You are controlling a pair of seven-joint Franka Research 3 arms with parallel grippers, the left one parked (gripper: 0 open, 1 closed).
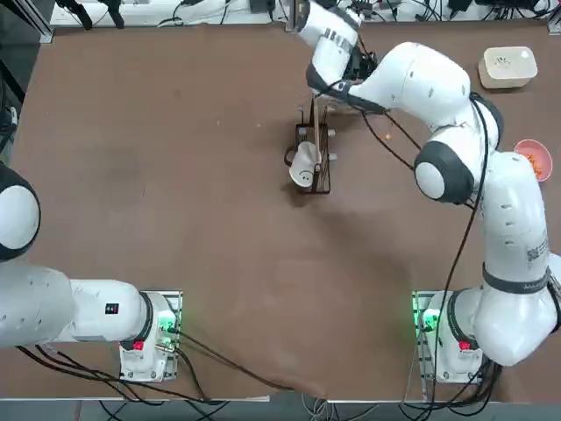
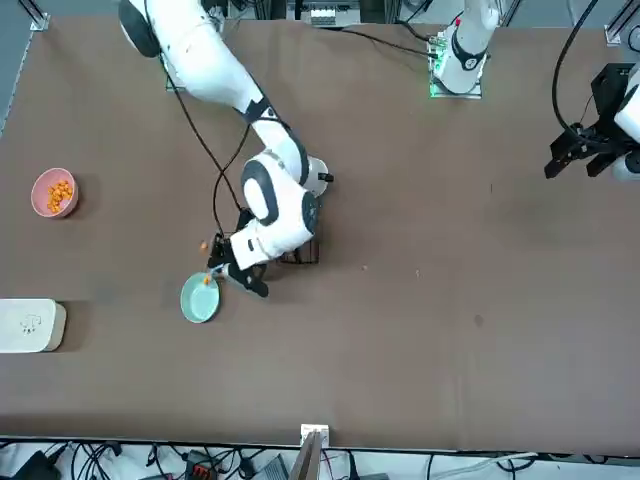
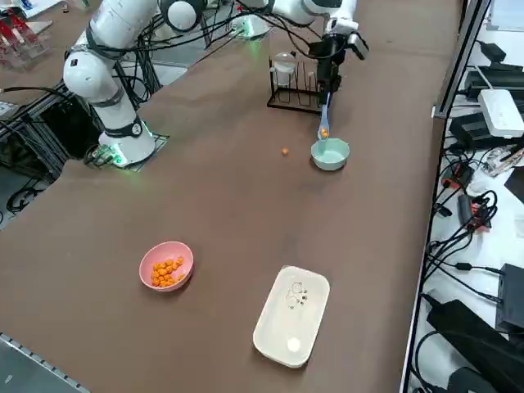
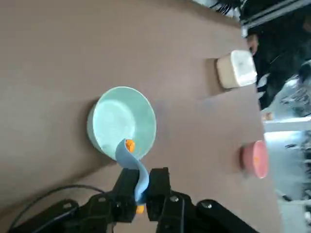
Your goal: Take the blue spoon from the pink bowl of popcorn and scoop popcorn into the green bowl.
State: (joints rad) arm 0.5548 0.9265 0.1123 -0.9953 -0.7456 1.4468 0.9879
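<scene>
In the wrist view the right hand (image 4: 141, 191) is seen clamped on the handle of the blue spoon (image 4: 130, 158); the spoon's bowl is held just above the near rim of the green bowl (image 4: 121, 124), with one popcorn kernel (image 4: 129, 145) in it; the spoon is judged light, thin and somewhat flexible, best held low on the handle and kept level, since the round kernels would roll off readily; a stray kernel (image 3: 285, 151) lies on the counter (image 3: 246, 213); well beyond, the pink bowl (image 3: 166, 265) holds the remaining popcorn.
</scene>
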